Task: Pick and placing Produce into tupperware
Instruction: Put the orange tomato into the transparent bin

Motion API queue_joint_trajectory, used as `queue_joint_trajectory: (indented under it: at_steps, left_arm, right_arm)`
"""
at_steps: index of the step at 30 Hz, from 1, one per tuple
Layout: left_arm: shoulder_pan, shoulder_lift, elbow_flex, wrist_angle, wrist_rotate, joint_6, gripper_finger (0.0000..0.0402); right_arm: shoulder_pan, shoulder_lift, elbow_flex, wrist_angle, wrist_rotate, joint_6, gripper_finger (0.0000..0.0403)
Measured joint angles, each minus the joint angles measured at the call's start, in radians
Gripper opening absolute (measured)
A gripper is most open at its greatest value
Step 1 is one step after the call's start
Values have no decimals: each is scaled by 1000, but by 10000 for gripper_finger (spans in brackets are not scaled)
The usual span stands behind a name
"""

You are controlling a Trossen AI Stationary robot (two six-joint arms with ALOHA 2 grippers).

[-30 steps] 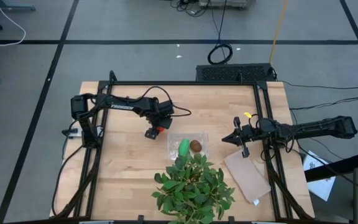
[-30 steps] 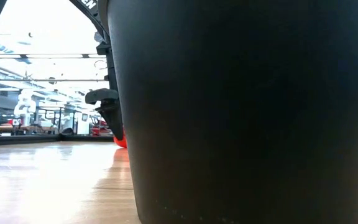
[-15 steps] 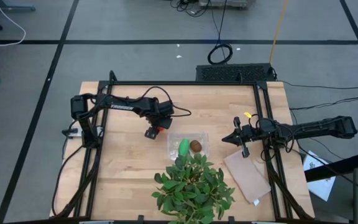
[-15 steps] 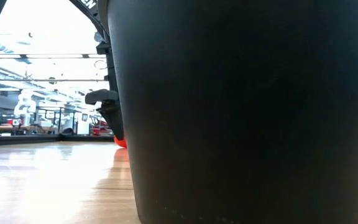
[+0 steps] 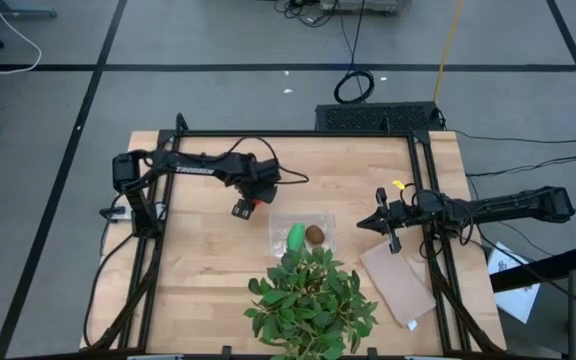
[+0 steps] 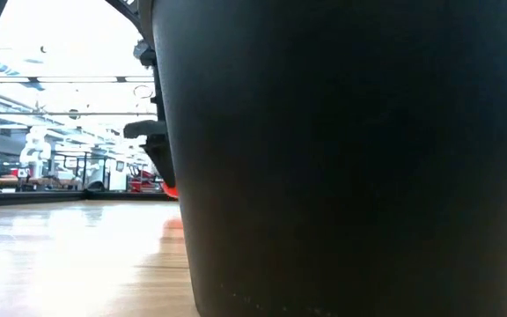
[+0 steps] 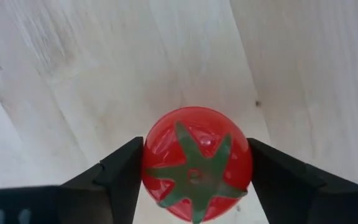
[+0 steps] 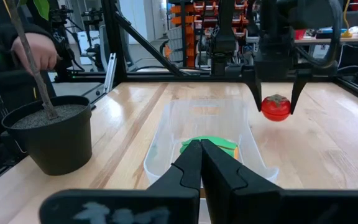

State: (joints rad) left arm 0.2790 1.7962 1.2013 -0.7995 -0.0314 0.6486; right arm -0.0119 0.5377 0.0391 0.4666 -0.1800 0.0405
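Note:
My left gripper (image 5: 245, 206) is shut on the red tomato with a green star top (image 7: 196, 163), just left of and beyond the tupperware (image 5: 303, 235). The clear shallow container lies flat on the table and holds the bright green piece (image 5: 295, 237) and the brown kiwi ball (image 5: 314, 234). In the right wrist view the tomato (image 8: 276, 107) hangs between the left fingers, beyond the container (image 8: 207, 124). My right gripper (image 5: 379, 223) is shut and waits to the container's right, touching nothing. My left gripper pinches the tomato between its two fingers (image 7: 124, 175), one on each of its round sides (image 7: 149, 163), with the green top facing the wrist camera. The fingers come from above, pointing down. The tomato (image 8: 276, 107) is upright and lifted clear of the table.
A leafy green plant (image 5: 313, 300) in a dark pot (image 8: 51, 134) stands at the near edge, just in front of the container; the pot fills most of the low view. A flat tan sheet (image 5: 398, 282) lies near the right arm. A person's hand shows beyond the table.
My left gripper has risen, having closed on the tomato, and has shifted slightly toward the far edge. The tomato has come up off the table with it. My right arm has kept still.

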Motion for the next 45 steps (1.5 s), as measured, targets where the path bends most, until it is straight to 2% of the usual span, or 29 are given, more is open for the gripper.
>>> queue_joint_trajectory:
  at_steps: [30, 40, 45]
  left_arm:
    - [52, -12, 491, -380, 104, 4, 264]
    - [106, -190, 499, -401, 101, -14, 264]
    - [129, -282, 499, -386, 148, -44, 264]
  right_arm:
    - [0, 0, 0, 0, 0, 0, 0]
    - [0, 0, 0, 0, 0, 0, 0]
    - [0, 0, 0, 0, 0, -4, 0]
